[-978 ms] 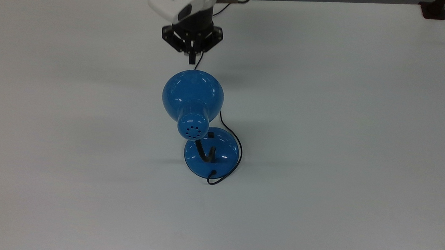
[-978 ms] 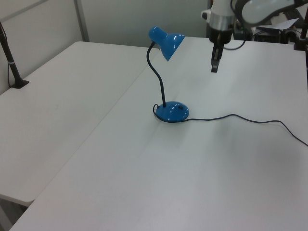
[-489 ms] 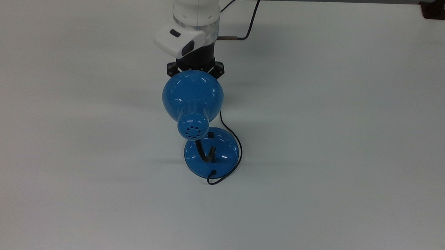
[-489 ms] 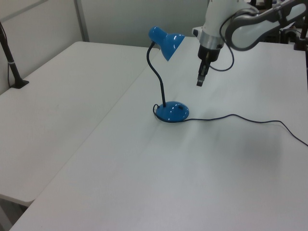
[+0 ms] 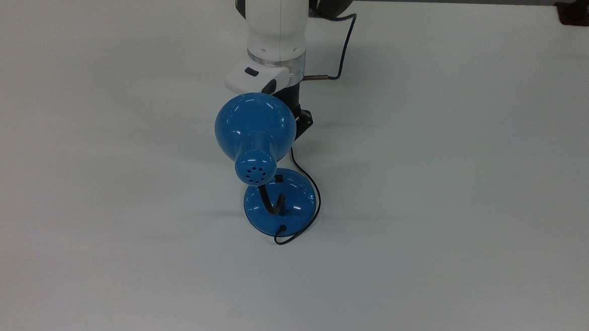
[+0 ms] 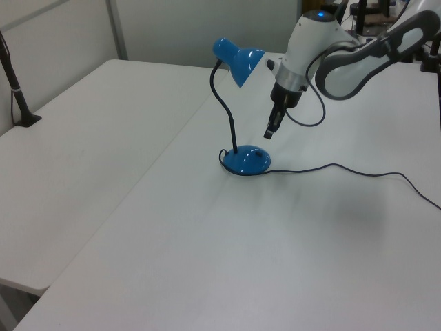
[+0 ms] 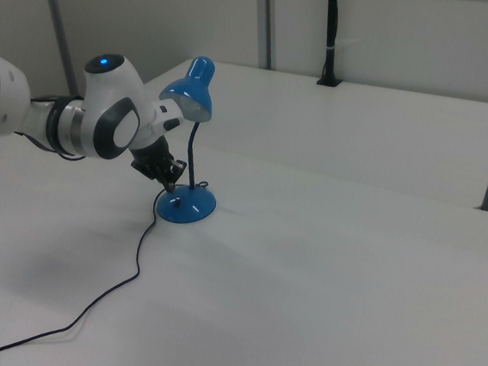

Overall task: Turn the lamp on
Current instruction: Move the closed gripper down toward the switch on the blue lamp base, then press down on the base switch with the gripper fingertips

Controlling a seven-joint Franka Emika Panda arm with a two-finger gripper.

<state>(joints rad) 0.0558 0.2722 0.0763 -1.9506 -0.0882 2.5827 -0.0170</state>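
Left view, scanning from its left: bare white table [image 6: 103, 227], then the lamp [image 6: 242, 161] near the middle, shade [image 6: 239, 58] up high on the black gooseneck [image 6: 226, 110], round base [image 6: 247, 160] flat on the table. Cord [image 6: 344, 169] runs off the base toward the left view's right edge, slack, lying loose on the surface. Lamp looks unlit, so the task is not yet done.

Just right of the shade in the left view, the gripper [image 6: 270, 129] hangs tilted, pointing down and toward the base, above it and apart from it, not touching. Fingers look pressed together into one narrow tip, nothing between them. Judgement: narrow tip suits poking a small switch; a dark patch on the base top [image 5: 272, 180] in the top view may be that switch, can't confirm. Arm comes in low under the shade, likely to clear it.

Right view: gripper [image 7: 173, 174] sits just left of the gooseneck, above the base [image 7: 186, 205].

No containers on the table.
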